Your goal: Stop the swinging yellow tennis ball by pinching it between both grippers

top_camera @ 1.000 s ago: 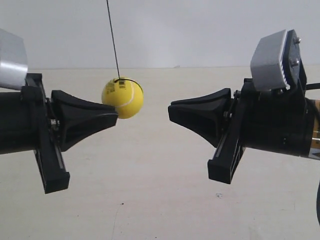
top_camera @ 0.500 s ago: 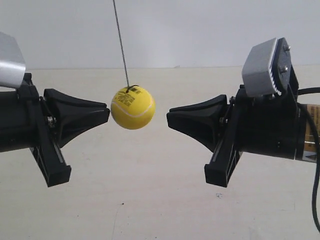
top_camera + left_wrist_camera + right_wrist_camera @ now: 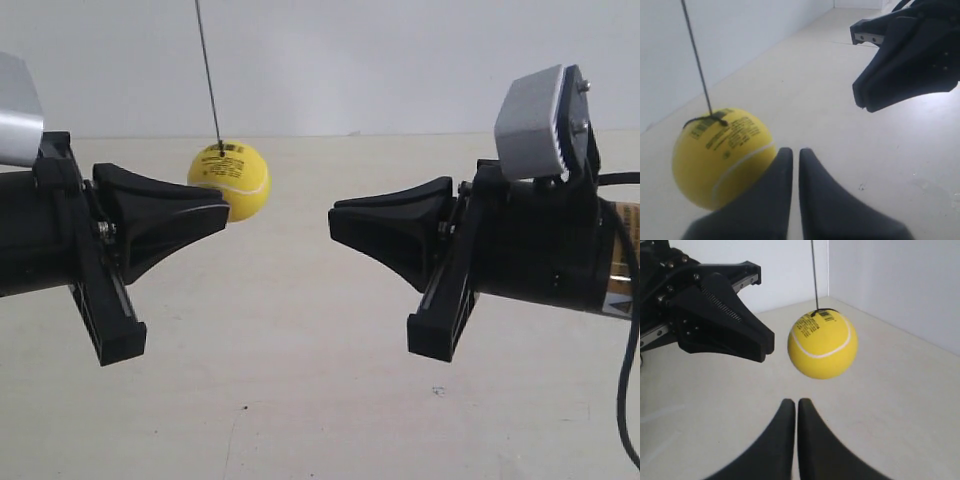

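Observation:
The yellow tennis ball point(image 3: 230, 180) hangs on a thin black string point(image 3: 208, 85) and partly overlaps the tip of the gripper at the exterior view's left. The wrist views show this is my left gripper point(image 3: 224, 215). In the left wrist view the ball point(image 3: 720, 157) sits close beside my left gripper point(image 3: 796, 151), off to one side of the shut jaws; I cannot tell if they touch. My right gripper point(image 3: 334, 222), also shut, points at the left one across an open gap. The ball point(image 3: 822, 345) floats ahead of my right gripper point(image 3: 792, 402), apart from it.
A pale flat surface point(image 3: 300, 400) lies below, with a white wall point(image 3: 400, 60) behind. A grey ribbed block point(image 3: 535, 120) tops the right gripper's body. A black cable point(image 3: 630, 350) runs down the exterior view's right edge.
The ball swung from the left gripper's tip into the middle of the gap, then back toward the left gripper and slightly higher. The left gripper edged upward.

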